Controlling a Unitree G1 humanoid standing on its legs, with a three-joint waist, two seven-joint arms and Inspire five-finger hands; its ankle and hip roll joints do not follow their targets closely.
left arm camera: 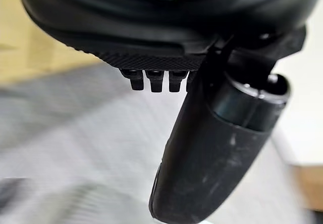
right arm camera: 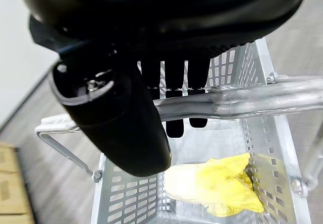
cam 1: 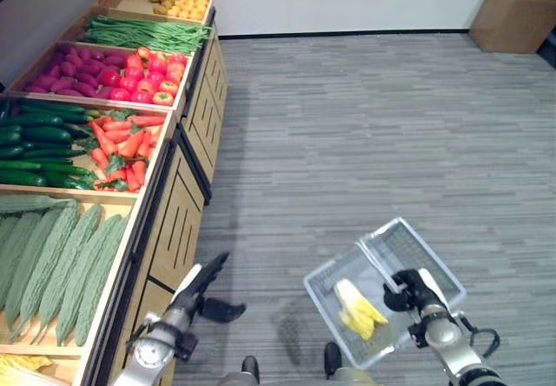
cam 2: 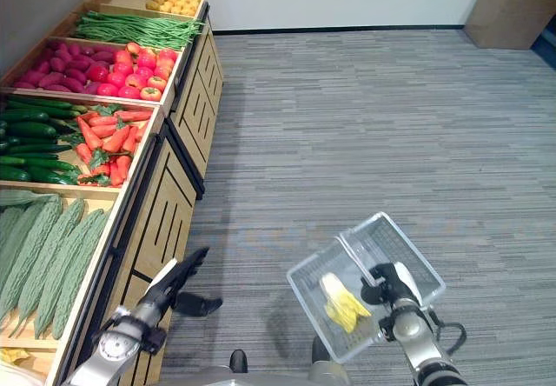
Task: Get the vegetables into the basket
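My right robot hand (right arm camera: 151,67) curls round the metal handle of the grey slotted plastic basket (cam 1: 408,247), carrying it over the grey striped carpet (cam 1: 373,125) at about four o'clock in the head view. One pale yellow leafy vegetable (cam 1: 358,309), cabbage-like, lies on the basket's floor, so I judge the task begun but far from finished.

My left robot hand (cam 1: 201,283) hangs at seven o'clock, beside the front of the stepped wooden produce stand (cam 1: 187,143), its fingers straight and holding nothing. It touches no vegetable.

The stand runs from nine to eleven o'clock, and I count six compartments on it. From the far end:
- small yellow round produce (cam 1: 178,3), too many and too small to count
- a heap of long green beans (cam 1: 148,34), uncountable
- purple-pink tubers (cam 1: 74,69) sharing a bin with red round fruit (cam 1: 143,73), many of each
- dark green cucumbers (cam 1: 39,143), roughly ten, partly cut off by the picture's edge
- orange carrots with green tops (cam 1: 122,147), about a dozen in a pile
- ridged pale green bitter gourds (cam 1: 61,260), six or so lying side by side

A scrap of something yellow (cam 1: 22,364) shows at the stand's nearest corner. A brown cardboard box (cam 1: 512,8) sits at two o'clock against the wall. Next, I judge, the free hand must reach into a bin.
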